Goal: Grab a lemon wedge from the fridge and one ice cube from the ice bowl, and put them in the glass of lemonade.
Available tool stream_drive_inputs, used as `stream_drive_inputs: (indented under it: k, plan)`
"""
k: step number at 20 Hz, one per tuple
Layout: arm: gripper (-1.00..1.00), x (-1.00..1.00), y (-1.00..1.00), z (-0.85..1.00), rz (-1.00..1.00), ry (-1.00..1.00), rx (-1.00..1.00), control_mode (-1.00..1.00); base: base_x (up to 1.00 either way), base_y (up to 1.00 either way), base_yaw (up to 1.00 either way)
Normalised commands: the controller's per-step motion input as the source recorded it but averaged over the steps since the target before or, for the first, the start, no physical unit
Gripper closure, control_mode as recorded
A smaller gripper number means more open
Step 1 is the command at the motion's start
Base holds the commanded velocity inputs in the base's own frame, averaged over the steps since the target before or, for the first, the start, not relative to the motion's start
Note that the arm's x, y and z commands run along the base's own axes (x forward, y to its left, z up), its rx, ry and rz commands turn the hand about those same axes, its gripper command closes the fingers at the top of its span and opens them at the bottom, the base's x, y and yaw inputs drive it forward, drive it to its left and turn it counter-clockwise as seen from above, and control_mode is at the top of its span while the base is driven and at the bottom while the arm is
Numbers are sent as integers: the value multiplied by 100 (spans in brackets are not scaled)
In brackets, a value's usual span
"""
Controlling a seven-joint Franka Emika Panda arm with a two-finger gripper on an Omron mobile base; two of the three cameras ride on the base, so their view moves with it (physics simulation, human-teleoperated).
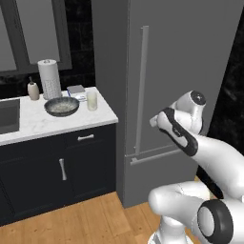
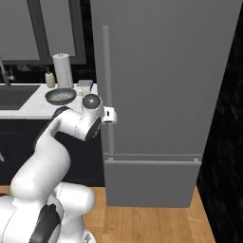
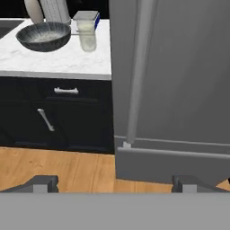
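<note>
End effector (image 3: 114,183) spread wide and empty, aimed at the fridge (image 3: 179,81) bar handle (image 3: 138,72) to open the shut door. Lemon wedge presumably inside; ice bowl (image 3: 43,36) and glass of lemonade (image 3: 87,35) left of fridge on bench (image 3: 54,63).

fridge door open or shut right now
Shut. The fridge door sits flush with the drawer front below it, none of its inside shows, and its long vertical handle is untouched by the open fingers.
</note>
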Motion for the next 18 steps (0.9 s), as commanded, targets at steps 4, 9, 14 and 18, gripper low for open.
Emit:
stream_drive_inputs:
  k: [4, 9, 14, 18]
  plan:
    - [-100, 100, 0, 11, 2, 9, 0, -100, 0, 0, 0]
    - [-100, 98, 0, 8, 0, 5, 0, -100, 0, 0, 0]
    - [-100, 48, 0, 7, 0, -6, 0, -100, 0, 0, 0]
    - [-100, 40, 0, 7, 3, -13, 0, -100, 0, 0, 0]
